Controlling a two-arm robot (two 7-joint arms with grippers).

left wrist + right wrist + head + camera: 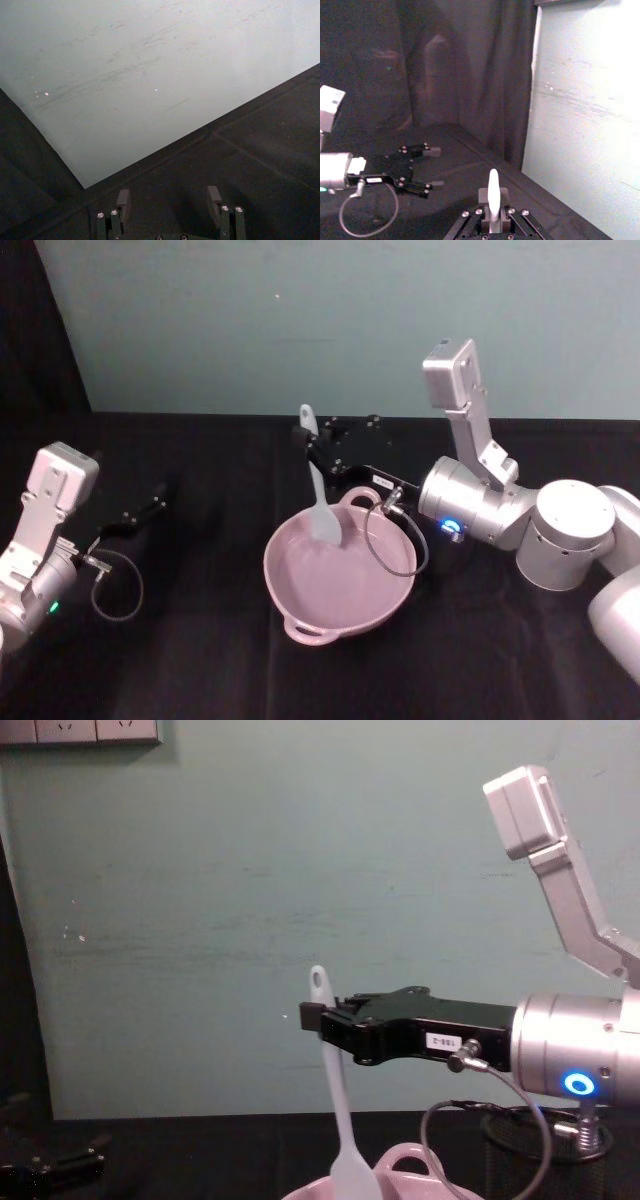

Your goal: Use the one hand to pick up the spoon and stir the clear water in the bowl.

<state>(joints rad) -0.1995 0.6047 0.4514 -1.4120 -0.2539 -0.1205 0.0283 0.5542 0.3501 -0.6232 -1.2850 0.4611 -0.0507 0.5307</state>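
Observation:
A pale pink bowl (292, 585) with loop handles sits mid-table. My right gripper (312, 447) reaches in from the right above the bowl's far rim and is shut on the handle of the white spoon (318, 490). The spoon hangs nearly upright, its flat blade down inside the bowl at the far side. From the chest the spoon (336, 1120) drops from the right gripper (316, 1018) to the bowl's rim (405, 1160). The right wrist view has the spoon handle (493, 192) clamped between the fingers. Whether the blade touches water I cannot tell. My left gripper (150, 508) rests open at the left.
A black wire-mesh cup (535, 1150) stands right of the bowl, under the right wrist. A grey cable loop (398, 540) from the right wrist hangs over the bowl's right rim. Black cloth covers the table; a pale green wall (300, 330) is close behind.

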